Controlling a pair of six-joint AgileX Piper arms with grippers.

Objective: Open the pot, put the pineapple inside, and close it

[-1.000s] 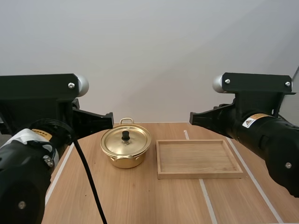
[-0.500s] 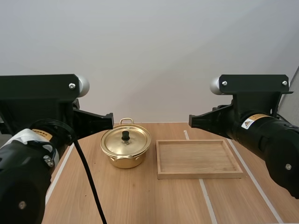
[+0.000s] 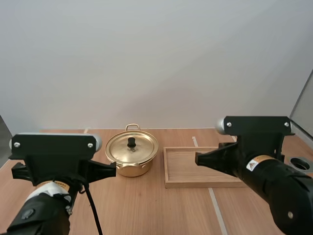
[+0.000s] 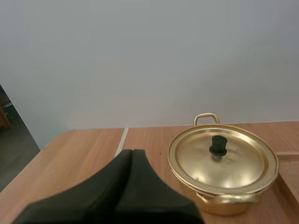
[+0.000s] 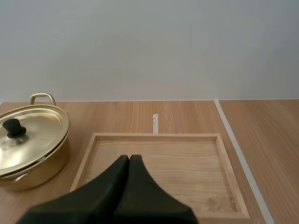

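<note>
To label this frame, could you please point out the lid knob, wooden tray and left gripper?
lid knob (image 3: 131, 142): high view, its black top.
wooden tray (image 5: 182, 158): right wrist view, its bare floor.
left gripper (image 4: 132, 152): left wrist view, its closed fingertips.

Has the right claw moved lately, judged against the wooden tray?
Yes. The right black claw has come down: its tip stood above the far rim of the flat wooden tray, now overlaps its floor.
</note>
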